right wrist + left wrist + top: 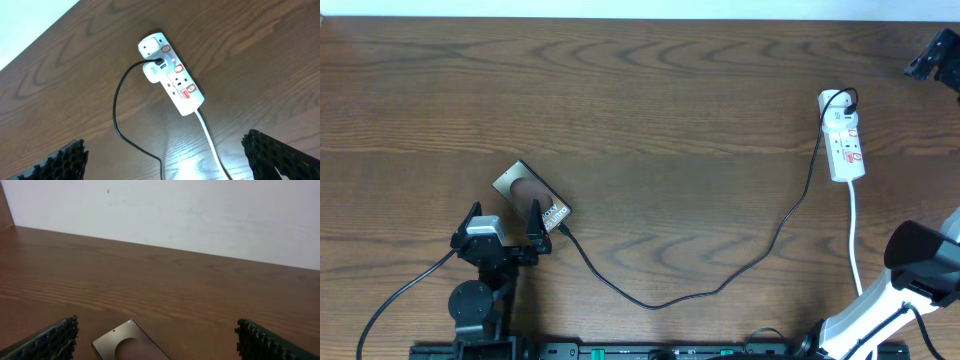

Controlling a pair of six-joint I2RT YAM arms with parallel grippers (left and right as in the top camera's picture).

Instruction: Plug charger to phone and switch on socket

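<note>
The phone (530,194) lies flat on the wooden table at the lower left, and its top end shows in the left wrist view (127,342). My left gripper (504,220) is open just in front of the phone, with its fingers well above the table. The black charger cable (720,285) runs from the white socket (844,135) to the phone's near end. I cannot tell whether the tip is seated. My right gripper (165,160) is open and held above the table by the socket (172,75). The cable (117,115) is plugged in there.
The socket's white cord (855,240) runs toward the front edge, past the right arm (920,262), and shows in the right wrist view (210,140). A white wall (200,215) borders the table's far edge. A black robot part (935,55) sits at the top right.
</note>
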